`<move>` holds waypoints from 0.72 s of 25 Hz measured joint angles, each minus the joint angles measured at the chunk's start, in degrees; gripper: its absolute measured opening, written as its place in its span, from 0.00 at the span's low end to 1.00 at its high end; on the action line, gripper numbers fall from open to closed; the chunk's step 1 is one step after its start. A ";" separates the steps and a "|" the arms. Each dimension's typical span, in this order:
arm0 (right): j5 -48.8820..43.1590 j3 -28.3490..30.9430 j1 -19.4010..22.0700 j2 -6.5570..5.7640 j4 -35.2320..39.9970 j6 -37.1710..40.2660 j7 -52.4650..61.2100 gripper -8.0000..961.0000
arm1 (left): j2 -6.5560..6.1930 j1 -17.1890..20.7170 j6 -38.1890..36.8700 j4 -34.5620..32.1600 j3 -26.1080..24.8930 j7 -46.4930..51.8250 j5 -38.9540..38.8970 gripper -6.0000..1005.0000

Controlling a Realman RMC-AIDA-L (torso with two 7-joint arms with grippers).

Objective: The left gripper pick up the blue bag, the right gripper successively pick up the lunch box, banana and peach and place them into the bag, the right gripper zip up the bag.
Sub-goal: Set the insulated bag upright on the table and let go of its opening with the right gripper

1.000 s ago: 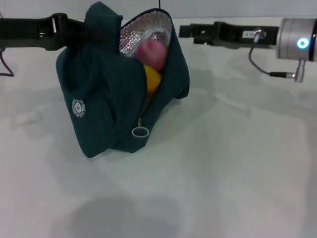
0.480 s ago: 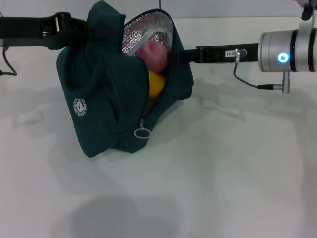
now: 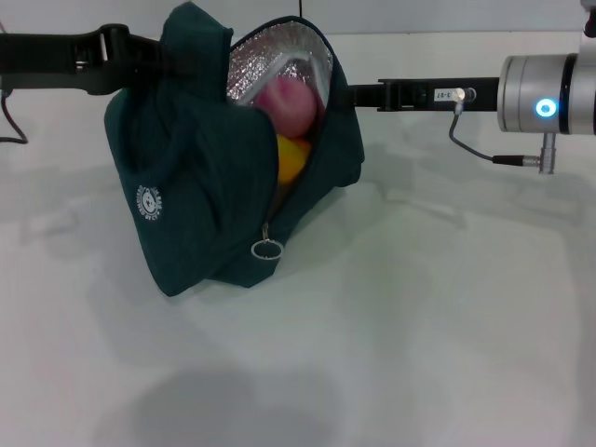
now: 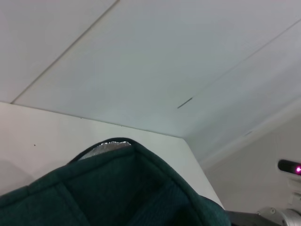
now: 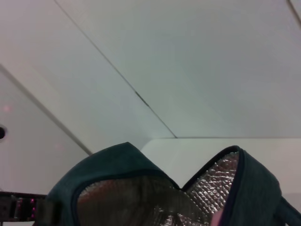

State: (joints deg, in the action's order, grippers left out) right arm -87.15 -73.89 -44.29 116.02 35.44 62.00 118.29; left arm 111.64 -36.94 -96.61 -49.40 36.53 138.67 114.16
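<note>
Holding dark teal fabric bag [image 3: 200, 177] by left gripper [image 3: 154, 58] | right gripper [image 3: 346, 94] had moved in slightly to opening, grip unreadable | pink round peach [image 3: 289, 101] inside; gripping bag's right edge next.

This looks like a robot test room or lab, not a home or a kitchen. A big plain white table top [image 3: 419, 317] fills the view from the robot's head, and it is smooth and flat with only soft grey shadows on it. Behind the table stands a plain pale wall [image 3: 447, 14]. The two wrist cameras look across the table and show plain white walls made of big flat panels [image 4: 155, 56] with thin dark seam lines [image 5: 150, 110] between them. Two black robot arms reach in over the table from both sides, and one has a shiny silver round wrist with a small glowing blue light [image 3: 546, 108].
</note>
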 joint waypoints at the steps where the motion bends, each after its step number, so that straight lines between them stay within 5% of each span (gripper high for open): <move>1: 0.24 0.00 0.00 0.01 0.00 0.15 -0.30 0.22 | 0.00 0.01 -0.21 0.00 -0.06 -0.02 0.00 0.12; 10: 6.92 0.59 2.39 -0.14 0.63 4.17 -7.91 0.07 | -0.24 0.32 -3.28 0.02 -0.15 -0.48 -2.16 0.12; 18: 12.53 0.92 13.28 -0.42 14.63 12.51 -11.14 0.04 | -0.70 0.85 -9.11 0.94 -0.12 1.30 -6.89 0.12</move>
State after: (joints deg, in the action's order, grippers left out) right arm -74.62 -72.98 -31.01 115.60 50.07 74.51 107.15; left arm 110.95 -36.08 -105.73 -48.46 36.41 139.97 107.27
